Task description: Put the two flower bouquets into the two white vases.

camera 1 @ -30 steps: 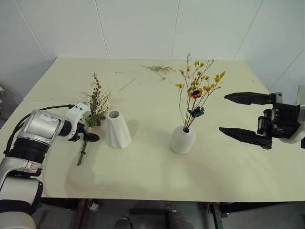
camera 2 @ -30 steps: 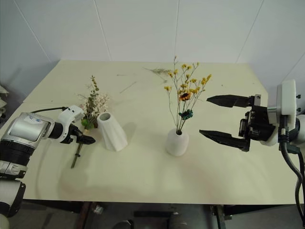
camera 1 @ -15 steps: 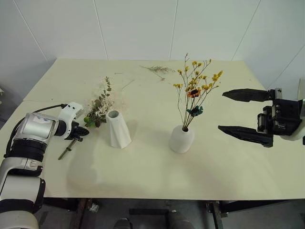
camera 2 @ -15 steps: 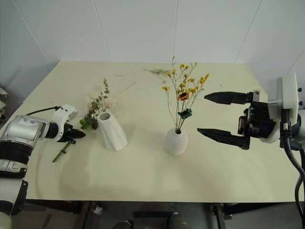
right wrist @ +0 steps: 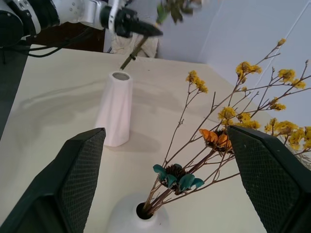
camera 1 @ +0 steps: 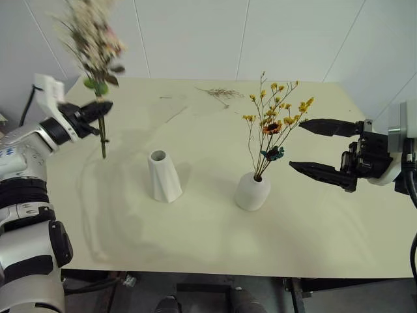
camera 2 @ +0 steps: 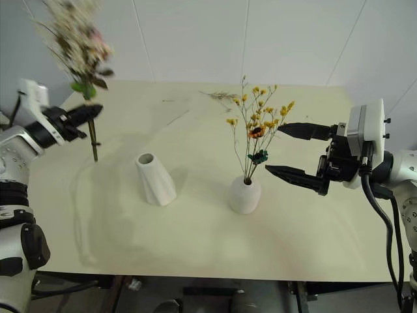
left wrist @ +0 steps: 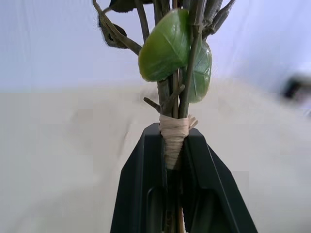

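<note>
Left hand (camera 1: pixel 101 107) is clamped on the rose bouquet (camera 1: pixel 93 39), gripping the paper-wrapped section of the stems; in the left wrist view both fingers (left wrist: pixel 146 184) press flat against the binding, with green leaves directly above. The bouquet hangs clear of the desk (camera 1: pixel 195 241), blooms up, and its cut stem end (camera 1: pixel 103 151) points down below the grip. Its long axis is near vertical, tilted slightly.

Tall twisted vase (camera 1: pixel 163 176) stands empty on the desk, mouth facing up. It lies to the right of the left hand and nearer the robot, well apart from the stem end and lower than it. This is the governing relation: the stem end must travel sideways until it sits over the vase mouth, then descend along the bouquet's own axis. The left hand is much the nearer of the two to this vase.

Right hand (camera 1: pixel 322 147) hangs spread wide and empty, just beside the yellow bouquet (camera 1: pixel 273 124); in the right wrist view its branches sit between the two fingers. That bouquet already stands in the round vase (camera 1: pixel 253 191).

Judged status: one bouquet placed, one in transit. Main risk: the narrow mouth, which leaves little margin for a tilted stem.
</note>
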